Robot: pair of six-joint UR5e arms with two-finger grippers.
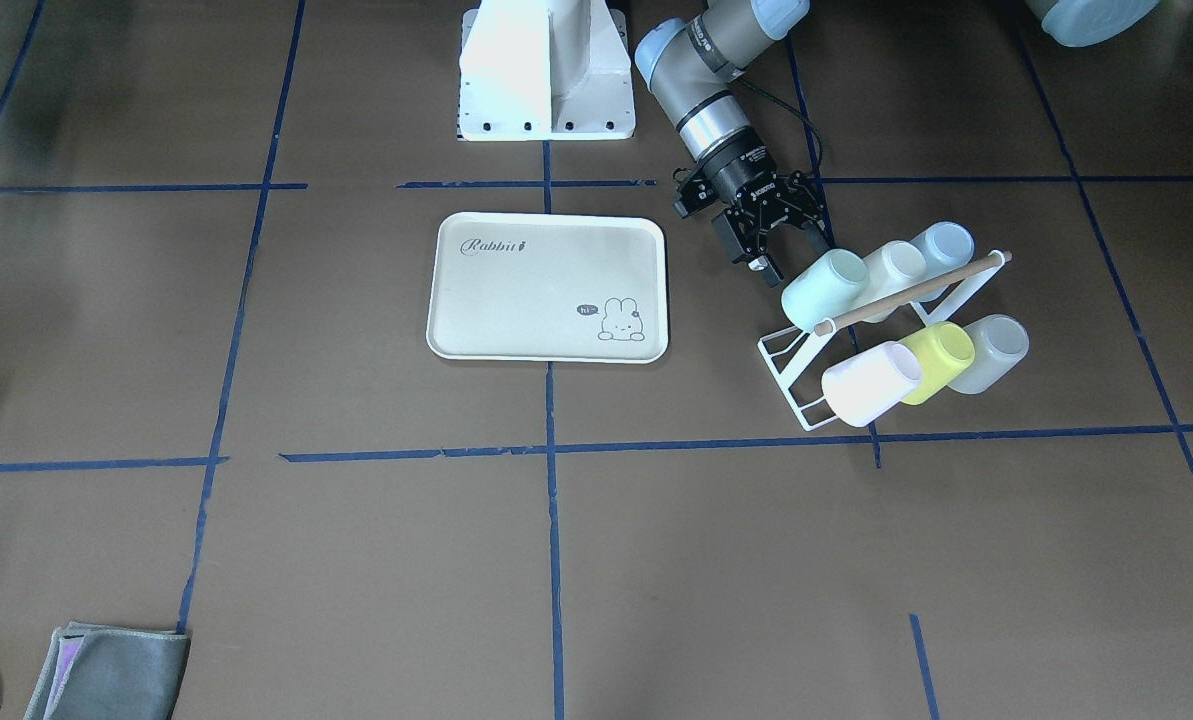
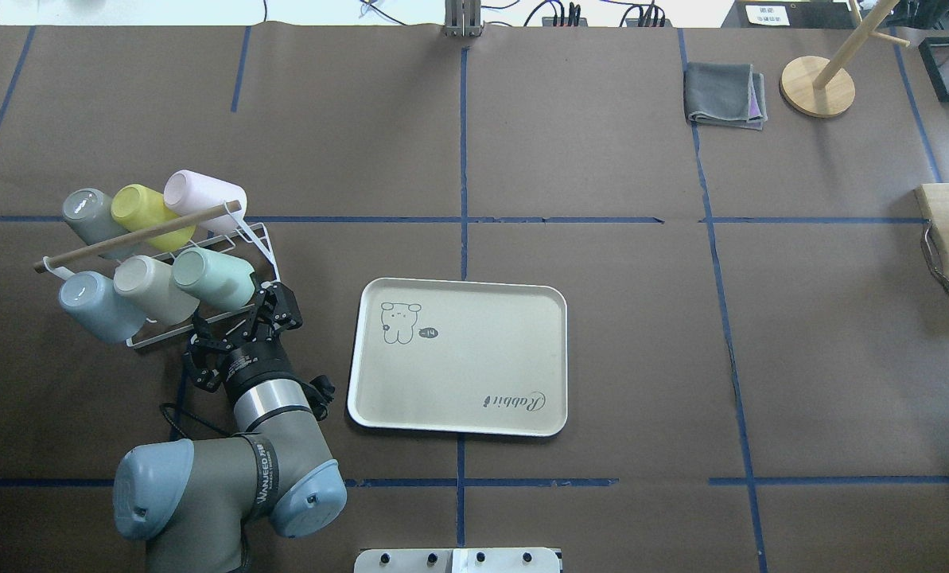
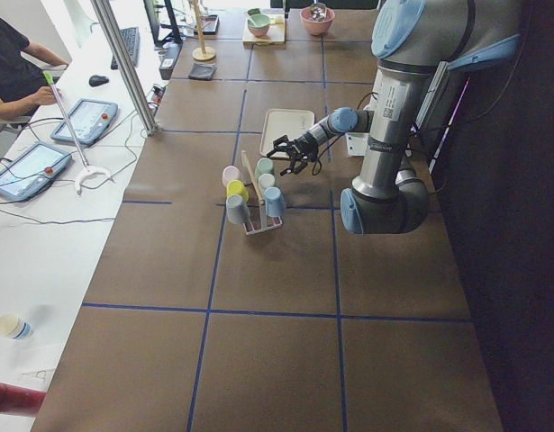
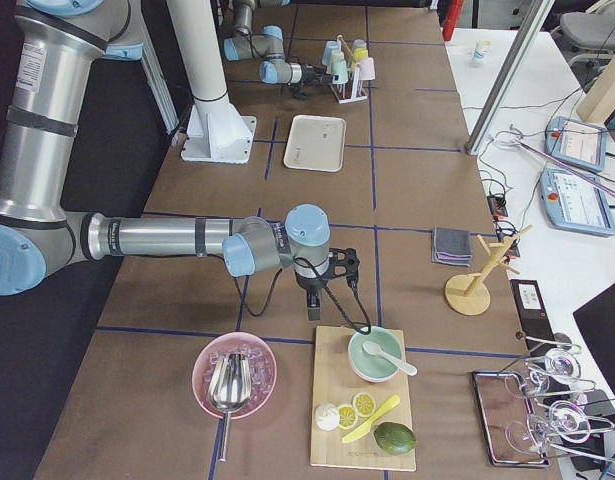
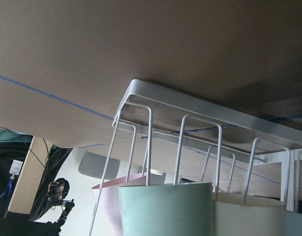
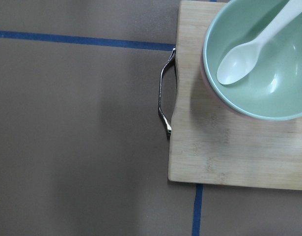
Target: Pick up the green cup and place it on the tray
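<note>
Look for the green cup [image 1: 824, 288] tilted on the white wire rack [image 1: 791, 372], end slot nearest the tray [image 1: 536, 300], beside a cream cup [image 1: 894, 268]. Note the left pincer [image 1: 792, 256] spread just beside it, gripping nothing. Risks, judging from here: snagging a wire, dragging the rack across the table [image 1: 356, 560], or knocking the cream cup through an off-centre close. The right pincer is open and empty.

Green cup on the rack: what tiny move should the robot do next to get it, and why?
Probably ease the left gripper forward until its open jaws straddle the pale mint-green plastic cup. The jaws stand spread just short of it, and it sits ungripped on the white wire rack.
</note>
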